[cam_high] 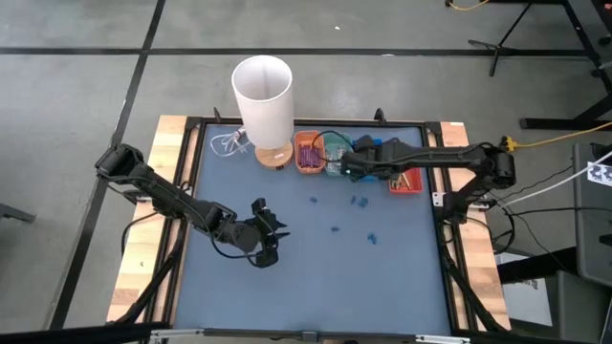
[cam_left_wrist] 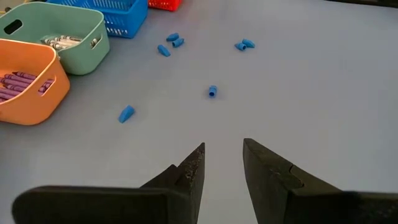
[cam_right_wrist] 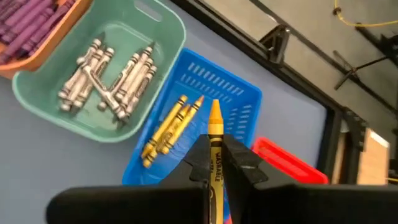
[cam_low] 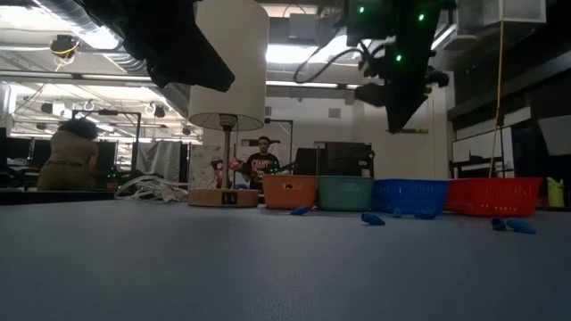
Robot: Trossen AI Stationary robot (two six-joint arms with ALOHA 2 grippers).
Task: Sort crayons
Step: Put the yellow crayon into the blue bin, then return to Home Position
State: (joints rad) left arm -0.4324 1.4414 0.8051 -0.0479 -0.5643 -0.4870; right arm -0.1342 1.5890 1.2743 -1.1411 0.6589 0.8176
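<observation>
Crayons fill a row of small trays along the far edge of the table, and one more is in the air: a yellow crayon [cam_right_wrist: 215,140] stands pinched between the fingers of the right gripper [cam_right_wrist: 216,163], tip up, directly above the blue tray [cam_right_wrist: 242,99]. Three yellow crayons [cam_right_wrist: 166,129] already lie in that tray. Beside it, the green tray [cam_right_wrist: 160,31] holds a heap of pale crayons [cam_right_wrist: 111,76], and the orange tray [cam_left_wrist: 43,87] next along holds purple crayons [cam_left_wrist: 17,84]. A red tray [cam_right_wrist: 292,167] sits on the blue tray's other side.

From above, the right arm reaches across the tray row from the table's right side, its gripper [cam_high: 349,164] over the middle trays. The left gripper [cam_high: 268,229] hovers over the blue mat [cam_high: 382,277] nearer the front left, well apart from the trays, its fingers [cam_left_wrist: 193,171] parted by a narrow gap and holding nothing.

Small blue bits [cam_left_wrist: 212,91] lie scattered on the mat between the left gripper and the trays. A white lamp [cam_high: 263,96] on a wooden base stands at the far left end of the row. In the room beyond the table, a person [cam_low: 262,160] is seen behind the trays.
</observation>
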